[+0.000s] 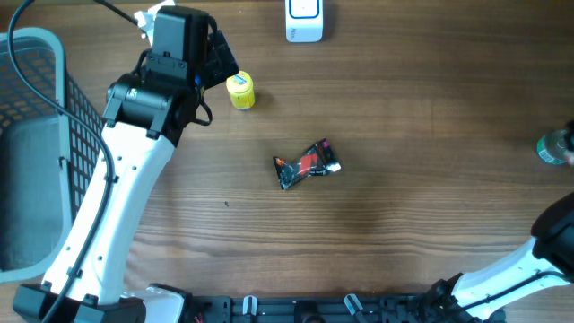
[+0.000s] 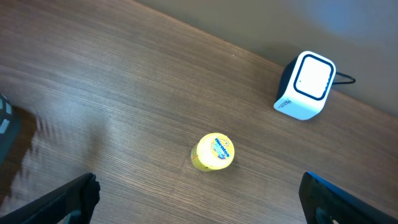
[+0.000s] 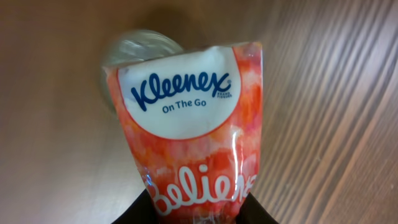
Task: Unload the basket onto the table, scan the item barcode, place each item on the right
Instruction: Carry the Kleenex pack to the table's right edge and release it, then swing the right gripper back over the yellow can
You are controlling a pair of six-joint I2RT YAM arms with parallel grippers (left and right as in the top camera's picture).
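Observation:
In the right wrist view my right gripper (image 3: 198, 210) is shut on the bottom end of an orange-and-white Kleenex tissue pack (image 3: 193, 118), held above the wooden table; no barcode shows on this face. The white barcode scanner (image 1: 304, 20) stands at the table's far edge, and the left wrist view has that scanner (image 2: 305, 85) at upper right. My left gripper (image 2: 199, 200) hangs open over the table, its fingers spread wide, with a small yellow container (image 2: 213, 153) just ahead of it. In the overhead view the left gripper (image 1: 221, 65) is beside the yellow container (image 1: 240, 91).
A black-and-red snack packet (image 1: 307, 164) lies mid-table. A grey plastic basket (image 1: 36, 144) stands at the left edge. A clear, greenish bottle (image 1: 555, 148) sits at the right edge, and its clear top (image 3: 134, 53) shows behind the tissue pack. The right arm (image 1: 552, 238) enters from the lower right.

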